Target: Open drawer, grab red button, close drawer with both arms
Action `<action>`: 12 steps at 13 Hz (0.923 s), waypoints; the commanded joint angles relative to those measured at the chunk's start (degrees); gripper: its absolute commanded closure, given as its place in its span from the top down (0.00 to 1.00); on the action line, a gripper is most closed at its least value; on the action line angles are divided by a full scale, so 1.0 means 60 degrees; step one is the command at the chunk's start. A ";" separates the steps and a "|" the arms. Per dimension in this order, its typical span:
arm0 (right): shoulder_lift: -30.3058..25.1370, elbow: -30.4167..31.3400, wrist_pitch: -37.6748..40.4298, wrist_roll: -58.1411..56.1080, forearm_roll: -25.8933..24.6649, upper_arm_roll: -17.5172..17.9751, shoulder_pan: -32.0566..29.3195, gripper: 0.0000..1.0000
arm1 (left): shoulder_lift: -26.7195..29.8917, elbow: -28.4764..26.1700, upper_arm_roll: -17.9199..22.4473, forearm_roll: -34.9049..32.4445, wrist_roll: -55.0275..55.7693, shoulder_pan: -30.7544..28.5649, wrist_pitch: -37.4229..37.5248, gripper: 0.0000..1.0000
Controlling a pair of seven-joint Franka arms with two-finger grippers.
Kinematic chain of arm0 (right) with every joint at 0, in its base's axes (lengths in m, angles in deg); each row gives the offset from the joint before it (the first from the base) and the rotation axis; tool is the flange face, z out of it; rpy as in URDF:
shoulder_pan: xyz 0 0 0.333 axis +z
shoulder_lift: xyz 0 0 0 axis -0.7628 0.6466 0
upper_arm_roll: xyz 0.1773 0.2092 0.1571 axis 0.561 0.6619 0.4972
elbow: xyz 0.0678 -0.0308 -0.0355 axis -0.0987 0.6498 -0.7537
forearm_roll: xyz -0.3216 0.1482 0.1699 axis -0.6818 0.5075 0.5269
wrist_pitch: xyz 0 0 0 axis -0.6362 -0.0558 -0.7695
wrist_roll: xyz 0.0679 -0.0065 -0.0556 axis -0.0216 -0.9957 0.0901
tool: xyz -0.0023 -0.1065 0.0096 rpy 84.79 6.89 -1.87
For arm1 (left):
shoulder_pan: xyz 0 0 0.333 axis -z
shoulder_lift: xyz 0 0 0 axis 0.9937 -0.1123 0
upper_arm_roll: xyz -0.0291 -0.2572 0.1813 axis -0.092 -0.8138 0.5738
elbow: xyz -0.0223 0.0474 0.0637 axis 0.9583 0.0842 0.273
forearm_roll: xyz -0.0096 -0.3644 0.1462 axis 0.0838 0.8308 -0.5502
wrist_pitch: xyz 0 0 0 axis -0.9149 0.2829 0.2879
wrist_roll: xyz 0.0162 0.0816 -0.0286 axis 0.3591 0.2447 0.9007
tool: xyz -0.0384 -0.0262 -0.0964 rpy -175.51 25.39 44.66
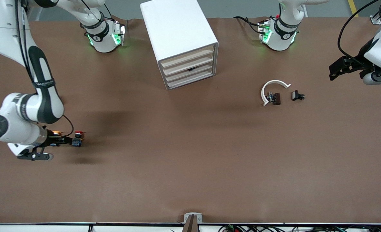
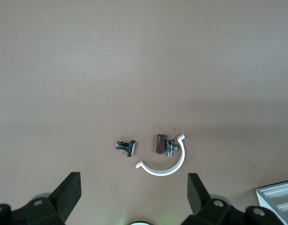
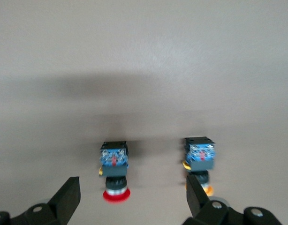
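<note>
Two push buttons lie at the right arm's end of the bench (image 1: pixel 190 167), side by side: the button (image 1: pixel 78 134) with the red cap and an orange-capped button (image 1: pixel 56 132) next to it. One white cabinet (image 1: pixel 180 42) stands between the arm bases, holding four drawers; all four look pushed in, though the third drawer (image 1: pixel 190 69) from the top shows a small dark mark on its front strip that I cannot make out. Three small parts lie toward the left arm's end: a white curved clip (image 1: pixel 272 88), a brown part (image 1: pixel 275 98) touching it, and a black part (image 1: pixel 297 95) just beside.

Only the right wrist view shows the blue bodies of both buttons clearly, with the right claw (image 3: pixel 130 197) spread wide and holding nothing; the red-capped button rests on the bench between its fingers, the orange one next to one finger. The left wrist view shows the left claw (image 2: pixel 134 192) spread too, hanging over the bench near the three parts, plus a corner of the cabinet.

Wide bare bench lies between the buttons and the cabinet, and nearer the front camera.
</note>
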 commanded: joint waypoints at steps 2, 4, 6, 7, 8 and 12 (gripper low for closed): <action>-0.0606 -0.1417 0.2188 -0.0507 -0.0165 0.0188 -0.0192 1.00 | 0.0291 -0.0190 -0.0018 0.0143 -0.0209 -0.0023 0.0027 1.00; -0.0812 -0.1989 0.2821 -0.1093 -0.0093 0.0188 -0.0192 1.00 | 0.0291 -0.0190 -0.0032 0.0143 -0.0209 -0.0008 0.0027 1.00; -0.0973 -0.2138 0.3232 -0.0862 -0.0149 0.0217 -0.0032 1.00 | 0.0320 -0.0205 -0.0032 0.0143 -0.0195 -0.0008 0.0071 1.00; -0.0974 -0.2268 0.3364 -0.0788 -0.0179 0.0217 0.0027 1.00 | 0.0335 -0.0263 -0.0032 0.0157 -0.0195 -0.0008 0.0071 1.00; -0.0974 -0.2415 0.3394 -0.0802 -0.0078 0.0217 -0.0001 1.00 | 0.0378 -0.0263 -0.0047 0.0157 -0.0195 -0.0008 0.0071 1.00; -0.1048 -0.2694 0.3424 -0.0816 -0.0033 0.0188 -0.0016 1.00 | 0.0379 -0.0263 -0.0047 0.0245 -0.0209 0.0006 0.0012 1.00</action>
